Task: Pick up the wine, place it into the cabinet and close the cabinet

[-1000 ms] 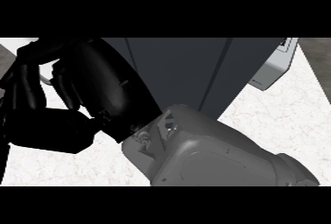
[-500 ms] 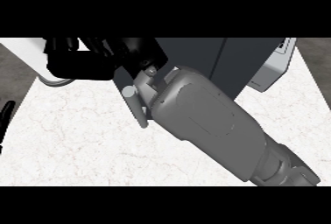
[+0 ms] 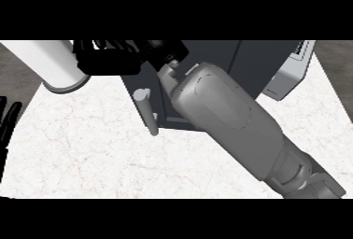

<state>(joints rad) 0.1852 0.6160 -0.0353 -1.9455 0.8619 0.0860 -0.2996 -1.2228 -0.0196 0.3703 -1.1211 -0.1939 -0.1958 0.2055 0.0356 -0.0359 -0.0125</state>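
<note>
No wine bottle shows anywhere in the head view. The dark cabinet stands at the back centre, and its door carries a grey bar handle that points toward me. My right forearm crosses from the lower right up to the cabinet front. My right hand is at the door's upper left edge. Its fingers reach to the left, curled, along the top edge and hold nothing that I can see. Only the straight dark fingers of my left hand show, at the far left edge.
A white cylinder stands at the back left, right beside my right hand. A white and grey appliance sits to the right of the cabinet. The marble counter stretches across the front.
My right arm has reached further back and to the right, taking the hand up to the cabinet door. The white cylinder and the door's handle now show. My left hand shows a little more at the left edge.
</note>
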